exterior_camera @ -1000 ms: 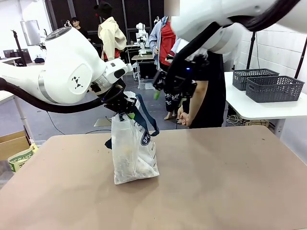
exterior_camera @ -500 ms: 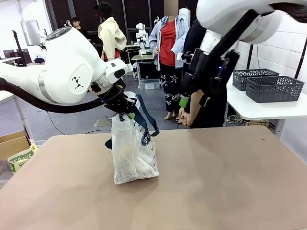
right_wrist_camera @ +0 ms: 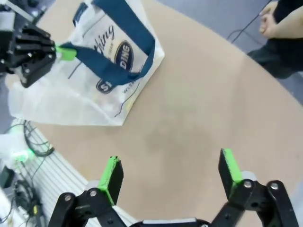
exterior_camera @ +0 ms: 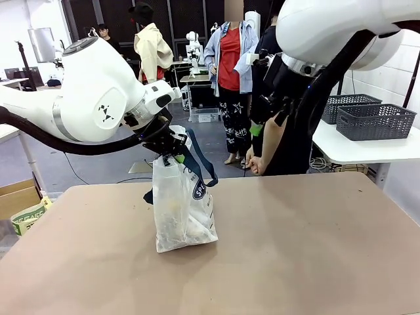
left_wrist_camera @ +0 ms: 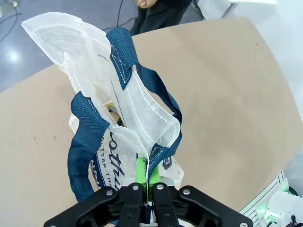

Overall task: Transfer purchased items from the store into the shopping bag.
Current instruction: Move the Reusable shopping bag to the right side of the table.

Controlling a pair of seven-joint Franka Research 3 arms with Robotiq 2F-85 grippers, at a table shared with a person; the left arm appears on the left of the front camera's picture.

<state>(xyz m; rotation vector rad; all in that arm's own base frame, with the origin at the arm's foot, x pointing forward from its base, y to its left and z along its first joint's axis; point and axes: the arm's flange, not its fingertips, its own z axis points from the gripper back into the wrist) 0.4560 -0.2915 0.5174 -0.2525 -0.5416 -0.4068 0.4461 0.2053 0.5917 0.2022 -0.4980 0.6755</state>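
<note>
The shopping bag (exterior_camera: 184, 203), whitish plastic with navy straps, stands upright on the brown table (exterior_camera: 302, 249). My left gripper (exterior_camera: 172, 149) is shut on the bag's top rim and holds its mouth up. In the left wrist view its fingertips (left_wrist_camera: 144, 171) pinch the rim beside a strap, and a brown piece (left_wrist_camera: 110, 105) shows inside the bag (left_wrist_camera: 137, 118). Through the plastic something yellowish (exterior_camera: 174, 207) is faintly visible. My right gripper (exterior_camera: 261, 121) hangs high above the table's far right side, open and empty. From the right wrist view (right_wrist_camera: 173, 165) the bag (right_wrist_camera: 94, 80) lies fairly close, at upper left.
A person in dark clothes (exterior_camera: 292, 141) stands at the far edge, one hand (exterior_camera: 253, 164) hanging down. Two dark mesh baskets (exterior_camera: 371, 118) sit on a white side table at right. A cardboard box (exterior_camera: 16, 197) stands at left.
My right arm has swung up and to the right, away from above the bag, with its jaws still open. The left gripper and the bag have not moved.
</note>
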